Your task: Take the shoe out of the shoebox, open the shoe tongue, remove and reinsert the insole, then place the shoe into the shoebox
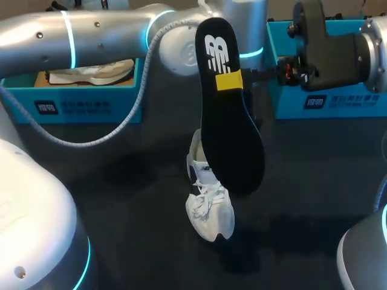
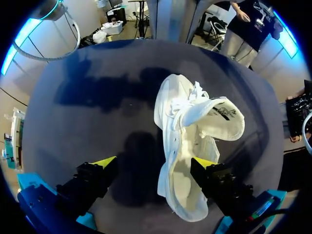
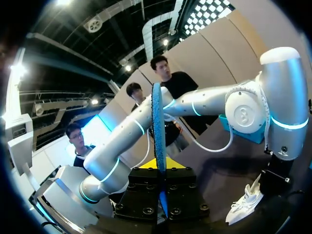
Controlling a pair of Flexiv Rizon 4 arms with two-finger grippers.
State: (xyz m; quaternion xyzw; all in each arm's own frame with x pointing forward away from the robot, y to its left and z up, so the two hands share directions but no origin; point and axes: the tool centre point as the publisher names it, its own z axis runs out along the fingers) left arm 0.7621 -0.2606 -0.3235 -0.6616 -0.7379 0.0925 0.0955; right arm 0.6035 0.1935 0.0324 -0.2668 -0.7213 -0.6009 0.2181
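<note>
White shoe [image 1: 210,202]: rests on the dark worktop [image 1: 121,181], its mouth open and its tongue [image 2: 219,117] pulled out to one side.
Black insole [image 1: 230,121]: out of the shoe, held in the air above it and standing nearly on end, with its lower end over the shoe's heel.
Right pincer [image 1: 228,80]: clamped on the insole near its upper end. I see one yellow tip flat against the face turned to the head camera. From its own wrist camera the insole shows edge-on between the fingers.
Left pincer [image 2: 154,162]: fingers apart, hovering straight over the shoe. One tip is above the heel opening, the other above bare worktop just beside the shoe, and it grips nothing.
Blue boxes: one stands beyond the shoe on each side [image 1: 78,106] [image 1: 329,103]. The left one holds something pale that I can't make out.
</note>
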